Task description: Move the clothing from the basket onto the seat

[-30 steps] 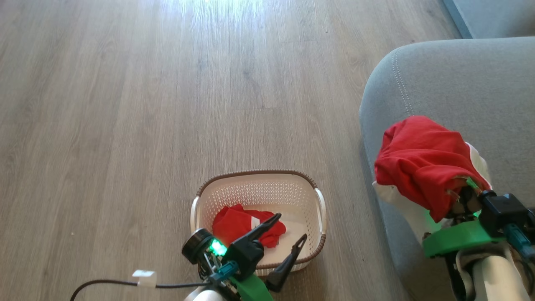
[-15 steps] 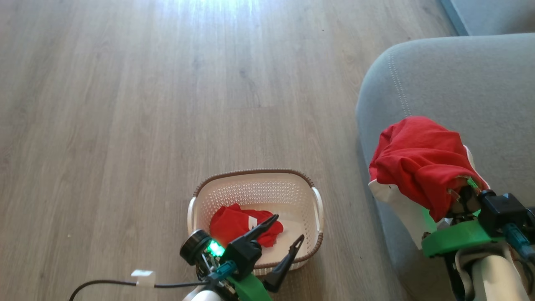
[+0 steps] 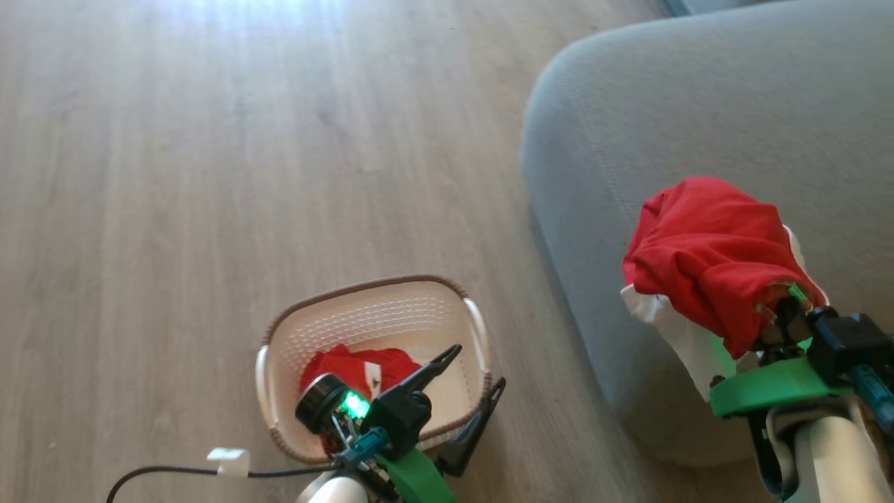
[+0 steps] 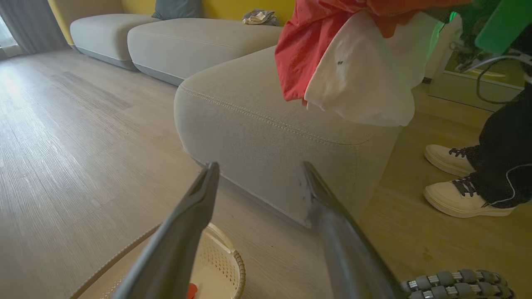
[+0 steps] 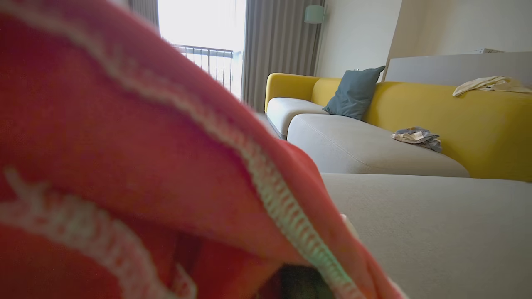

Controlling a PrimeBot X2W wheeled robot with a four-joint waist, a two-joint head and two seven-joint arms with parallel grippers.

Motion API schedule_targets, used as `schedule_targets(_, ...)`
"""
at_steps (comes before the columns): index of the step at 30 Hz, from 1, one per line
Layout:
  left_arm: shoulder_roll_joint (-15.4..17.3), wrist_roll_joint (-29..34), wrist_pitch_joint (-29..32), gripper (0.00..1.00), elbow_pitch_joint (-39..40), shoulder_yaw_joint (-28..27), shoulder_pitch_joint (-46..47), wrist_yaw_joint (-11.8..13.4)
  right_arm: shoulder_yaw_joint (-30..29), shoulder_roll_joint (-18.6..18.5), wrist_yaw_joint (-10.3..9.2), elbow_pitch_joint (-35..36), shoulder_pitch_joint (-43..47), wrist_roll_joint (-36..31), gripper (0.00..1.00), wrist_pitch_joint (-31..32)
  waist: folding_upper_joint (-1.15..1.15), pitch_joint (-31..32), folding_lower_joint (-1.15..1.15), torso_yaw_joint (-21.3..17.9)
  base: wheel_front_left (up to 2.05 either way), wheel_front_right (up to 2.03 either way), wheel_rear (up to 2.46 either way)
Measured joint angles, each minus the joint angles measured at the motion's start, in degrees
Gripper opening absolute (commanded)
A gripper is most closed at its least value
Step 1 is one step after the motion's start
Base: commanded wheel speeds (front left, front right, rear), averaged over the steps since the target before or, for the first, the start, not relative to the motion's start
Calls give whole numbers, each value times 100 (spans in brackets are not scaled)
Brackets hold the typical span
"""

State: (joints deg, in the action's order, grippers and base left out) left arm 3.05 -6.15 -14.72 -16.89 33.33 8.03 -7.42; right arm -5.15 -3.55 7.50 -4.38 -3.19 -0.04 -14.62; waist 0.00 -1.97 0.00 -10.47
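Red garment (image 3: 705,251) hangs bunched over my right gripper (image 3: 782,327), clamped shut on it, above the seat (image 3: 698,105) at 3 o'clock. Head camera has swung; grip unchanged. Second red piece (image 3: 346,367) lies in the basket (image 3: 363,284) at 7 o'clock, beneath my left gripper (image 3: 479,365), fingers spread. Left wrist view adds a person's shoes (image 4: 461,200) at 4 o'clock.

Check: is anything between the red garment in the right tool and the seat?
Nothing visible does. The red garment hangs over the near corner of the seat, and the grey top ahead looks bare; a crumpled cloth lies on a farther cushion.
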Motion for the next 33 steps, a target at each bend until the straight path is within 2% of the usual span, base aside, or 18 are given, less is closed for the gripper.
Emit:
schedule_targets(10, -1, 2, 0, 100, 122, 23, 62, -1, -42, 0, 0, 77, -112, 0, 0, 0, 0, -171, 0, -772, 0, 0, 0)
schedule_targets(19, 2, 62, 0, 100, 190, 180, 214, -1, -122, 11, 0, 181, -118, 2, 0, 0, 0, -407, 0, -1627, 0, 0, 0)
schedule_targets(25, 37, 26, 0, 100, 127, 506, 541, -2, -449, 60, 0, 412, -65, 5, 0, 0, 0, -646, 0, -1870, 0, 0, 0)
schedule_targets(33, 57, -52, 0, 100, 92, 612, 615, -2, -531, 87, 0, 482, 80, 168, 0, 0, 0, -671, 0, -1903, 0, 0, 0)
